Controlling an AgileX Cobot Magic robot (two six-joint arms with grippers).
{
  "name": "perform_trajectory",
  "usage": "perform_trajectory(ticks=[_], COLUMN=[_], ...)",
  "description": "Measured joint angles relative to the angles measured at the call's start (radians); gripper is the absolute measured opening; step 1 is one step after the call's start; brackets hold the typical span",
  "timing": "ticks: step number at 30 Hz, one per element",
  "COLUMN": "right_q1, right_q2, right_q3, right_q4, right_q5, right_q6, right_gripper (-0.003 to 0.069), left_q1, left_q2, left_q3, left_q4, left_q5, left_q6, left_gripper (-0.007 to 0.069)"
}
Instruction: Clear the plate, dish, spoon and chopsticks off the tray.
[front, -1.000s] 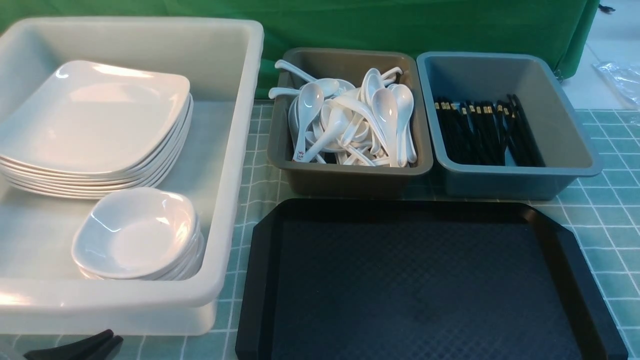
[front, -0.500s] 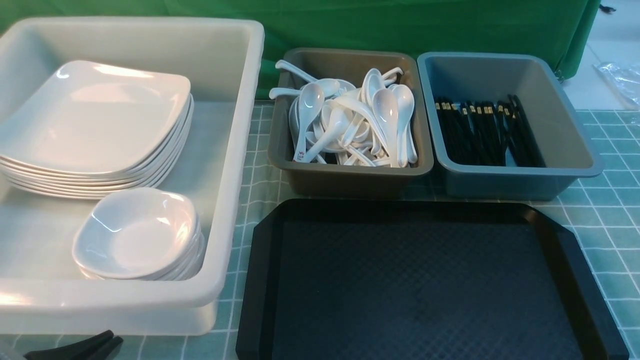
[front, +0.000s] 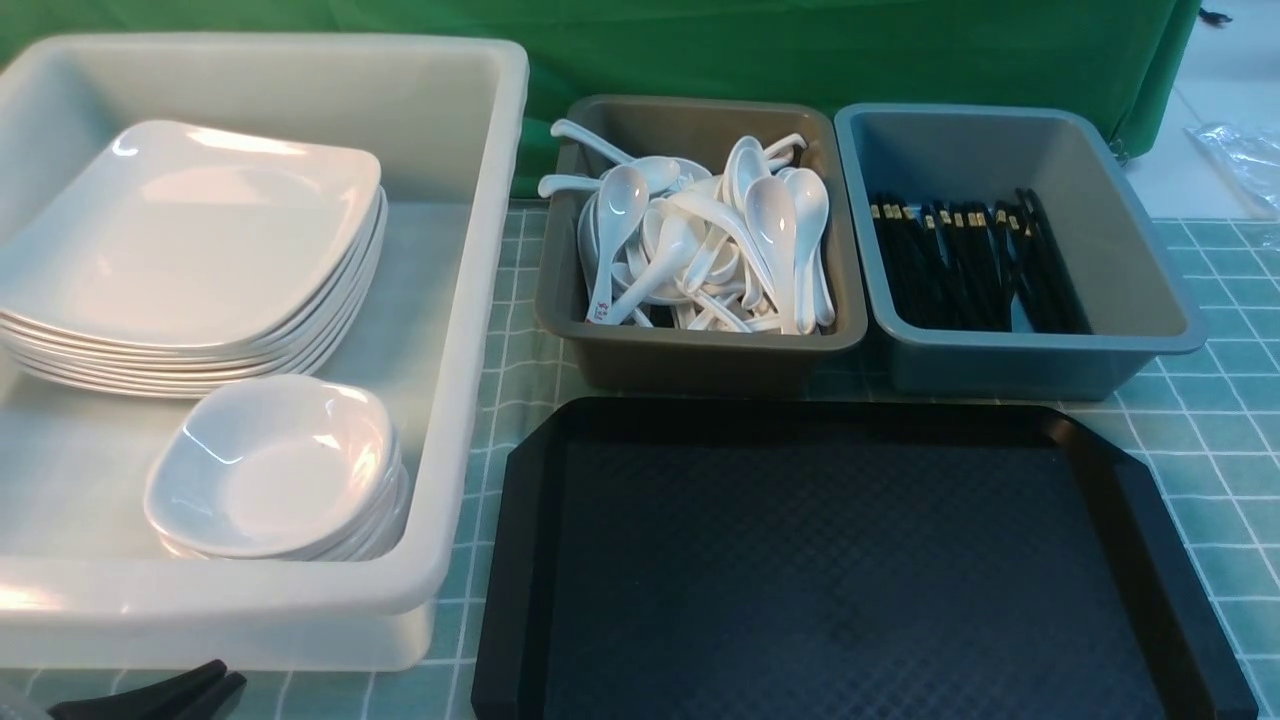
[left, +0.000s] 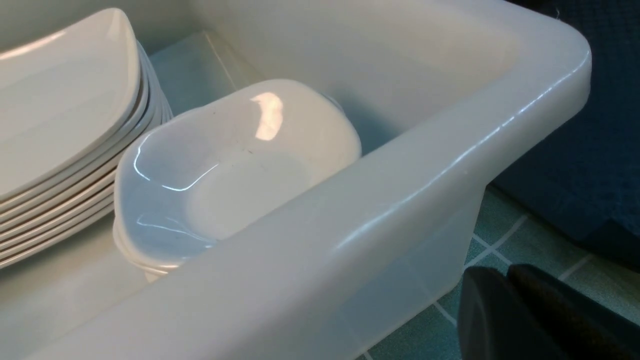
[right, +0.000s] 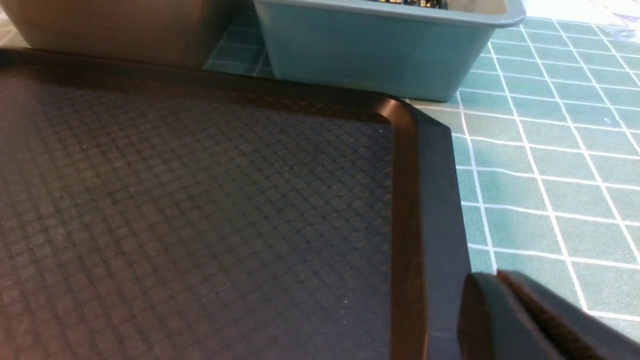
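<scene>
Big black rectangular plastic tray (front: 860, 690) sits nearest. Left of it, large white plastic tub (front: 440, 330) holds stacked white square plates (front: 190, 240), stacked small white dishes (front: 275, 470) in front. Behind tray: brown-grey bin (front: 700, 365) with white soup spoons (front: 710, 240), right of it blue-grey bin (front: 1000, 370) with black chopsticks (front: 975, 265).

The tray (front: 850, 560) is black plastic, its floor finely textured (matt). The plates (front: 190, 240) look glossy, probably melamine.

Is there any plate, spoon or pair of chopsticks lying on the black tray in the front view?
No: the tray shows only its bare textured floor from rim to rim.
</scene>
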Motion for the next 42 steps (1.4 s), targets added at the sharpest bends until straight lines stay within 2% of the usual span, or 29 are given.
perform_trajectory(ticks=[7,10,11,12,13,14,16,19,20,22,25,42], right_q1=[0.000,0.000,0.000,0.000,0.000,0.000,0.000,0.000,0.000,0.000,0.000,0.000], right_q2=[0.000,0.000,0.000,0.000,-0.001,-0.001,-0.001,-0.001,-0.001,-0.001,-0.001,-0.002], right_q3=[0.000,0.000,0.000,0.000,0.000,0.000,0.000,0.000,0.000,0.000,0.000,0.000], right_q4=[0.000,0.000,0.000,0.000,0.001,0.001,0.001,0.001,0.001,0.001,0.001,0.002], right_q5=[0.000,0.000,0.000,0.000,0.000,0.000,0.000,0.000,0.000,0.000,0.000,0.000], right_q6=[0.000,0.000,0.000,0.000,0.000,0.000,0.000,0.000,0.000,0.000,0.000,0.001], right_gripper=[0.0038,0.0049,0.0050,0.0052,0.0055,0.0055,0.0055,0.0058,0.0061,0.0066,0.0067,0.0087], left_q1=[0.000,0.004,0.005,0.014,0.060,0.066,0.134,0.231,0.259,0.318,0.331,0.331], left_q2=[0.000,-0.002,-0.004,-0.011,-0.048,-0.057,-0.112,-0.198,-0.220,-0.285,-0.295,-0.295], left_q3=[0.001,0.020,0.022,0.030,0.052,0.054,0.072,0.078,0.079,0.081,0.081,0.081], left_q4=[0.013,0.063,0.063,0.126,0.282,0.309,0.397,0.438,0.445,0.464,0.470,0.470], left_q5=[-0.057,-0.234,-0.246,-0.286,-0.353,-0.356,-0.344,-0.261,-0.229,-0.063,-0.011,-0.022], left_q6=[-0.013,-0.225,-0.225,-0.322,-0.533,-0.574,-0.741,-0.847,-0.859,-0.894,-0.905,-0.915], left_gripper=[0.0017,0.0017,0.0017,0.0017,0.0017,0.0017,0.0017,0.0017,0.0017,0.0017,0.0017,0.0017])
